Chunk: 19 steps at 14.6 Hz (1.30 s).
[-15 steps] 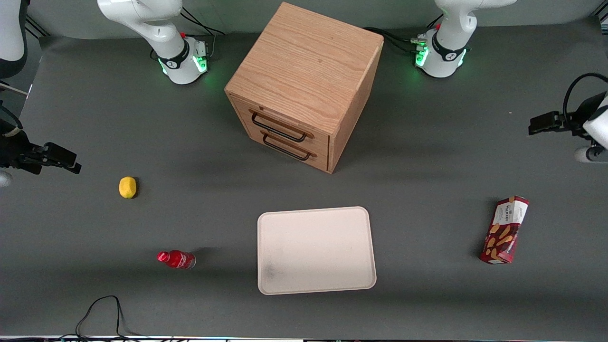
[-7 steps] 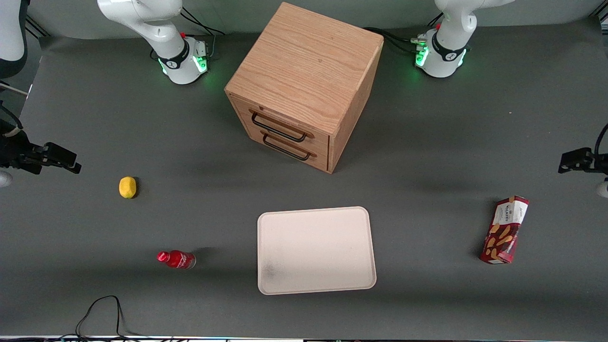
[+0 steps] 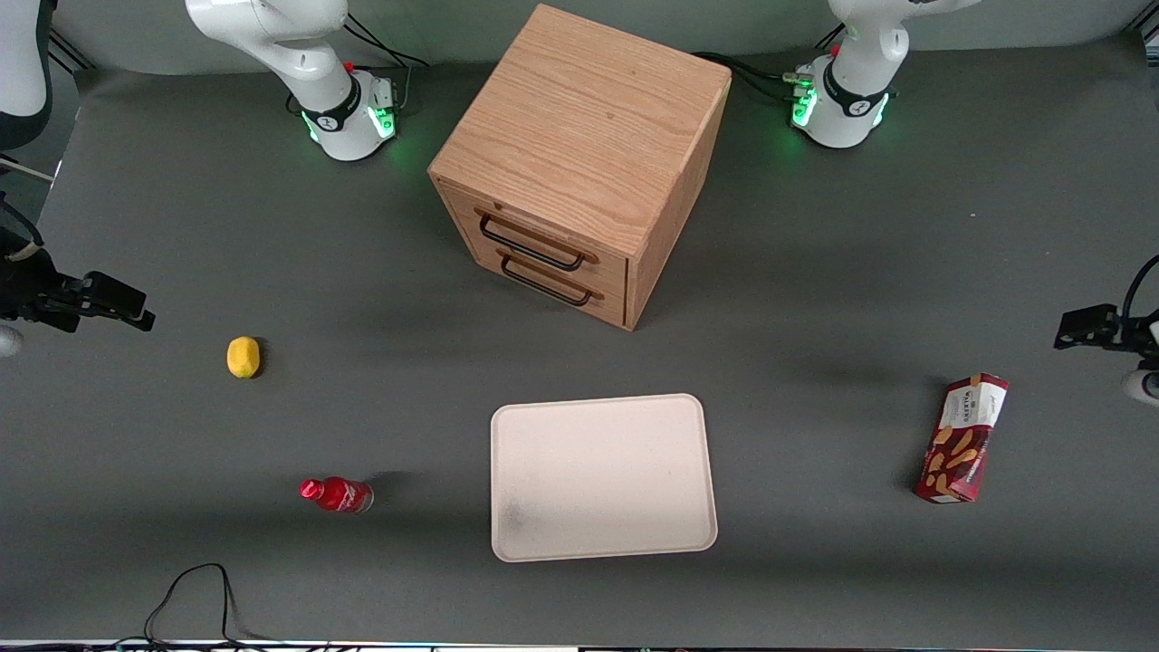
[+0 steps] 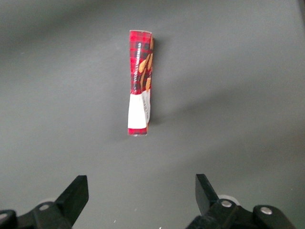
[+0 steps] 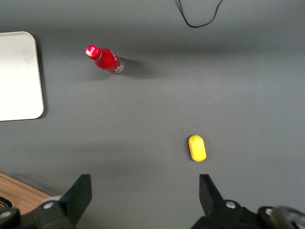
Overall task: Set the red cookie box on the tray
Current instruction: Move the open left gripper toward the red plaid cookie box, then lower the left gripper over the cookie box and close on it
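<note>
Slim dark-red tartan carton, the red cookie box (image 3: 962, 439) (image 4: 140, 84), printed with tan biscuit shapes and carrying a white end panel with dark lettering too small to read — lying on the grey worktop (image 3: 815, 299) toward the working arm's end, well apart from the cream tray (image 3: 602, 476). Above it and a little farther from the front camera, the hand (image 4: 142, 195) (image 3: 1082, 327) — fingers (image 4: 76, 193) spread wide, gripping nothing, clear of the box.
</note>
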Available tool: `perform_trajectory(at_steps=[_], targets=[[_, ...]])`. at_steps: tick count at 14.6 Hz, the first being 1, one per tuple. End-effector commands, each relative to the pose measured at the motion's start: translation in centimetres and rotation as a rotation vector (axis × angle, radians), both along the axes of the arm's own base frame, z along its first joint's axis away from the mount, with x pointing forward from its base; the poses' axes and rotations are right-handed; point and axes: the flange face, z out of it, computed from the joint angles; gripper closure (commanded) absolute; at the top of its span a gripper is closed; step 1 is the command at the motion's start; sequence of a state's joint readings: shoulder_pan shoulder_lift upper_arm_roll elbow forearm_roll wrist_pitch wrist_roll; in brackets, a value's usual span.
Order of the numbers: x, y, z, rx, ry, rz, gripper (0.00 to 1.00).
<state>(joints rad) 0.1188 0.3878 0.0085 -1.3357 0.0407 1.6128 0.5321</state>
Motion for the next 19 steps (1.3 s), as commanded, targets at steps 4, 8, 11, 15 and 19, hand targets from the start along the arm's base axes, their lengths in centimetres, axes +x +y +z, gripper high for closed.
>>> perform_trajectory(at_steps=[4, 8, 11, 15, 19], targets=[[0.8, -0.2, -9.2, -0.044, -0.051, -0.003, 0.00], [2.5, 0.9, -14.9, -0.038, -0.109, -0.062, 0.00], [2.8, 2.1, -18.3, -0.067, -0.101, -0.032, 0.00], [3.1, 1.9, -21.4, -0.075, -0.095, -0.028, 0.00], [3.2, 1.4, -23.5, -0.079, -0.081, -0.036, 0.00]])
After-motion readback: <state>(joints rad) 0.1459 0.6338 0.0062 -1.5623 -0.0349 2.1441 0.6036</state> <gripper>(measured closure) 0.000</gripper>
